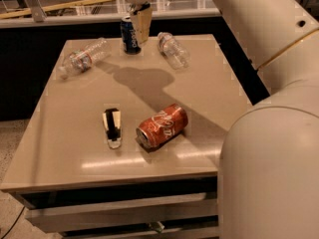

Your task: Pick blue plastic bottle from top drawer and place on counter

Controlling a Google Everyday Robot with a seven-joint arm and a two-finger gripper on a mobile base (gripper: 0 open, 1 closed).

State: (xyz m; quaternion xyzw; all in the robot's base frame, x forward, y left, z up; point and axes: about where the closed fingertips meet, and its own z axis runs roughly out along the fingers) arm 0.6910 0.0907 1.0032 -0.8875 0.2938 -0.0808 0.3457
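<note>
Dim warm light; the tool (142,33) at top centre shadows the glossy, glare-streaked counter (212,86).

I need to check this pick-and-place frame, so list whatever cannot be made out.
Camera view:
gripper, above the far edge of the counter: upper part cut off by the top edge.
blue soda can: right side hidden behind the gripper.
top drawer: inside hidden under the counter; right end covered by the robot arm.
left bottle, right bottle: labels too small to read.

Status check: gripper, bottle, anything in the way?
Gripper at far edge of counter, beside blue soda can. Blue plastic bottle lying on counter just right of it, apart from gripper. Nothing blocking it.
</note>
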